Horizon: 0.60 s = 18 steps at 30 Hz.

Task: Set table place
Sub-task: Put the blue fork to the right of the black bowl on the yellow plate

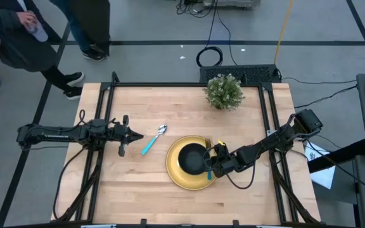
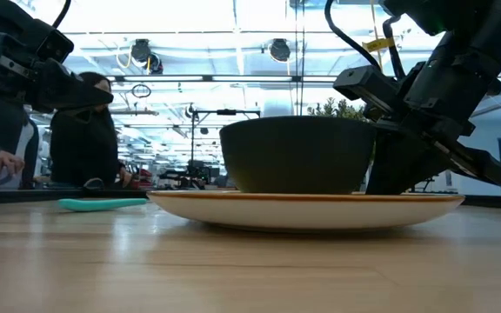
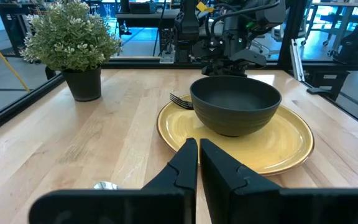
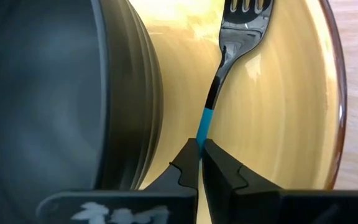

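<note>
High view, table (image 1: 138,190): we log one light-wood top with a black frame, both arms reaching in from its sides.
Plate (image 1: 181,178): yellow, lying right of the table's middle; we count it as placed.
Bowl (image 1: 192,157): black, standing upright on the plate; placed.
Fork (image 4: 229,56): resting on the plate just beside the bowl, tines toward the plant side; we judge it not yet in its final spot.
Right gripper (image 4: 200,152): low over the plate's right part, fingers pinching the fork's turquoise handle.
Spoon (image 1: 153,139): lying on bare wood left of the plate, near it but apart; we judge it set down, perhaps wanting straightening.
Left gripper (image 1: 132,137): just left of the spoon's handle, fingers pressed together, holding nothing we can see.
Potted plant (image 1: 224,92): at the far edge, not part of the setting.
Remaining, by our judgement: fork to be lifted off the plate and laid on the table beside it.
</note>
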### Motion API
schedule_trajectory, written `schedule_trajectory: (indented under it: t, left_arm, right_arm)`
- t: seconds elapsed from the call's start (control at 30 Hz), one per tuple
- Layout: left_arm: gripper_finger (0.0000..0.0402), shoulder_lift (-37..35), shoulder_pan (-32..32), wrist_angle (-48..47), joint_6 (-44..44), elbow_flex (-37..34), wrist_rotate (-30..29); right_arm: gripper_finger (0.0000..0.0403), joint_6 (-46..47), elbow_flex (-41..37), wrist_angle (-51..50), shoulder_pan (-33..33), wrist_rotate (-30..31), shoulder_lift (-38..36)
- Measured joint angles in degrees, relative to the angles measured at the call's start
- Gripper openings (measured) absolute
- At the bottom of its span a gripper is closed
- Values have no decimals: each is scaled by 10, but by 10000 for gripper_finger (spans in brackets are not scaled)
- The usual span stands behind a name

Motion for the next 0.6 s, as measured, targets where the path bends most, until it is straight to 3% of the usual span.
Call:
schedule_trajectory:
  t: [0.17, 0.43, 0.6]
  left_arm:
    - [24, 0, 0, 0, 0, 0, 0]
    - [24, 0, 0, 0, 0, 0, 0]
    - [24, 0, 0, 0, 1, 0, 0]
  right_arm:
    - [4, -5, 0, 0, 0, 0, 0]
    - [49, -8, 0, -5, 0, -12, 0]
    - [51, -7, 0, -4, 0, -12, 0]
